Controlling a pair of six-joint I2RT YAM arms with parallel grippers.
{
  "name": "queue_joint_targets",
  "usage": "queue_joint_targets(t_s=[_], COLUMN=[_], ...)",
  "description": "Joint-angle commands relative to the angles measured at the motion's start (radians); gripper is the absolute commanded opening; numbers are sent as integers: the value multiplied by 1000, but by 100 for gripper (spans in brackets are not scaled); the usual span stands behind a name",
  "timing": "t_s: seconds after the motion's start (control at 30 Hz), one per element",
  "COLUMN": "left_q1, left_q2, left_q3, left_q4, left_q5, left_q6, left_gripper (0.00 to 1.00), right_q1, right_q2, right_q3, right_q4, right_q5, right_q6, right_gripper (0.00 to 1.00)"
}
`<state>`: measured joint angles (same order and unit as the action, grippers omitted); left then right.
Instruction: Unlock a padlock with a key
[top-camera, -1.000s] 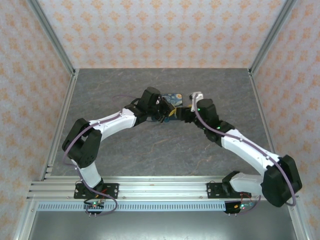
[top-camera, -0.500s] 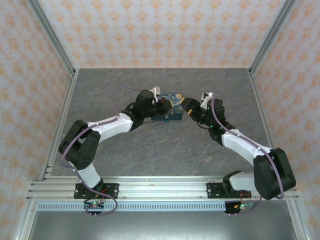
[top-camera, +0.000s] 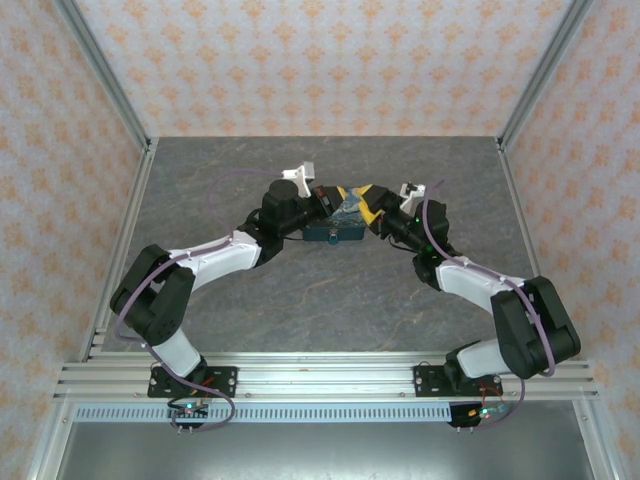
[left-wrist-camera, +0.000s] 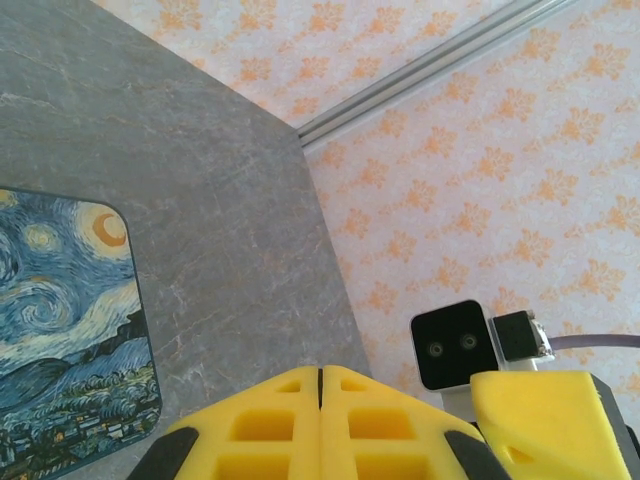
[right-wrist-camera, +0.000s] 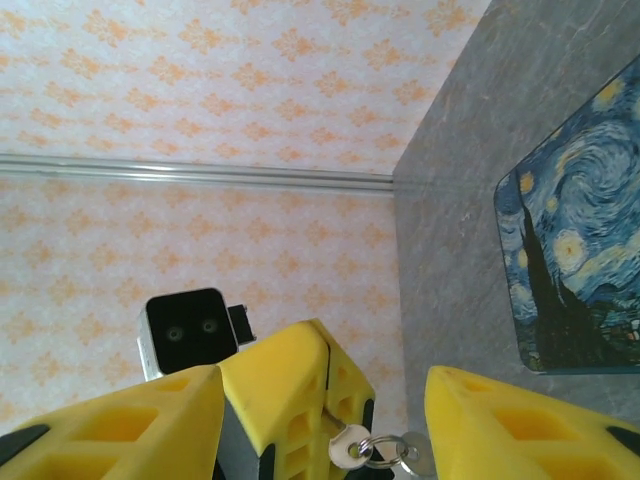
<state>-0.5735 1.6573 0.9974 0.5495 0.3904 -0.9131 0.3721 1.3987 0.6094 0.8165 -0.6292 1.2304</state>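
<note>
Though tiny, pale round-headed key (right-wrist-camera: 347, 446) on rings (right-wrist-camera: 385, 452)

left pincer (left-wrist-camera: 320, 385) closed | right pincer (top-camera: 374, 197) spread wide | arms bent inward

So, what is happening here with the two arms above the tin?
The two arms meet in the air over the tin, which lies on the table. The left gripper is shut, and the key, with its rings, sits at its fingertips, apparently pinched there. The right gripper is open, with one finger on each side of the left one. It looks like a handover of the key, and the right gripper has not closed on it.
</note>
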Motion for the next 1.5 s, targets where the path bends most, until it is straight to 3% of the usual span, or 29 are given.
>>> queue_joint_targets(t_s=[0.0, 0.57, 1.03, 1.2, 1.47], left_q1=[10, 9, 9, 7, 5], left_q2=[-40, -30, -31, -28, -15], left_q3=[-21, -31, -66, -72, -72], left_q4=[54, 82, 125, 143, 153], left_q5=[-53, -110, -108, -105, -106], left_q6=[-29, -72, -93, -100, -107], left_gripper=[0, 0, 0, 0, 0], right_q1=[-5, 104, 117, 117, 122], right_q2=[14, 85, 192, 215, 245], right_q3=[-23, -13, 43, 59, 56], right_q4=[76, 188, 311, 324, 358], right_q5=[-29, 29, 97, 105, 109], right_q6=[58, 227, 316, 334, 358], right_gripper=[58, 64, 53, 39, 0])
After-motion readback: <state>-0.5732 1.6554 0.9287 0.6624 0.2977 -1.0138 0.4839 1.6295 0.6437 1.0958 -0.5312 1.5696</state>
